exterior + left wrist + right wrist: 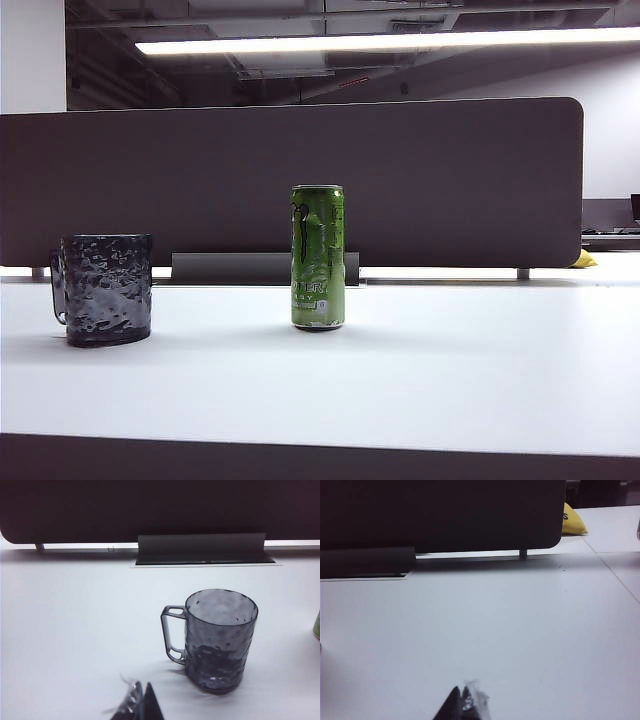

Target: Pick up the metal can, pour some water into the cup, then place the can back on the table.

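White tabletop (420, 390) runs wide and bare under a dim office ceiling, with a dark divider panel (300, 180) standing along its far edge; I'll take the metal can (318, 257) as my marker, upright near the middle of the table, its long axis straight up.

Well to the left of the can sits the cup (105, 289), also upright, mouth open to the ceiling, handle turned away from the can. The left gripper (140, 705) hangs back on the near side of the cup, low over the table, its tips drawn together to a point and holding nothing. From its wrist camera the cup (220, 640) looks empty, and only a green sliver of the can (317, 625) shows at the frame's edge.

Behind the can, a dark cable tray (265, 268) is set at the foot of the divider, clear of any reach.

To the right of the can the table lies bare. The right gripper (465, 707) waits there, back toward the near edge, tips pressed shut and empty. Its camera sees just a tiny sliver of the can at its left edge, so the can lies off toward the cup's side of it. Far beyond, a yellow bag (572, 522) rests past the divider's end.

Neither arm shows in the exterior view. Nothing stands between either claw and the can; I'd judge the right one must spread its tips first, then swing toward the can.
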Robot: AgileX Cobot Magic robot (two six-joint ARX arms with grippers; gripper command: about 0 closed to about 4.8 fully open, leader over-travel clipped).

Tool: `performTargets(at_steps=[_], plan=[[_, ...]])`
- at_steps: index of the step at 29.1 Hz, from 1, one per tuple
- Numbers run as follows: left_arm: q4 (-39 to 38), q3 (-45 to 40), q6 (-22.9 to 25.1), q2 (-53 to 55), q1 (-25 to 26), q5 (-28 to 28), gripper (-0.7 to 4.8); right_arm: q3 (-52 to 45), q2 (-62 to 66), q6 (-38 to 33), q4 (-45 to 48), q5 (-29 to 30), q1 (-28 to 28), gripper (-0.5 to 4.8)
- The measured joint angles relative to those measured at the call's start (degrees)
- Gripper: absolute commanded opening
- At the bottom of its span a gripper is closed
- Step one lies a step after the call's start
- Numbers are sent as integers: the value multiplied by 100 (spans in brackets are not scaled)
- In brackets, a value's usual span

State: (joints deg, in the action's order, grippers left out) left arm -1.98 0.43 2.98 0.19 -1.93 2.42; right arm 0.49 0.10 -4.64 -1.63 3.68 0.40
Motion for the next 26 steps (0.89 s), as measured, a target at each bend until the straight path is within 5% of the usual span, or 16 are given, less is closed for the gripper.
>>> performTargets(at_steps=[9, 20, 26], plan=[[0, 0, 0, 0, -26, -7, -5, 0, 0, 0, 0, 0, 0, 0], [0, 0, 0, 0, -2662, -7, -5, 0, 0, 0, 0, 72, 0, 0], [2, 0, 0, 0, -2708, 7, -5, 0, 0, -291, 4, 754, 0, 0]])
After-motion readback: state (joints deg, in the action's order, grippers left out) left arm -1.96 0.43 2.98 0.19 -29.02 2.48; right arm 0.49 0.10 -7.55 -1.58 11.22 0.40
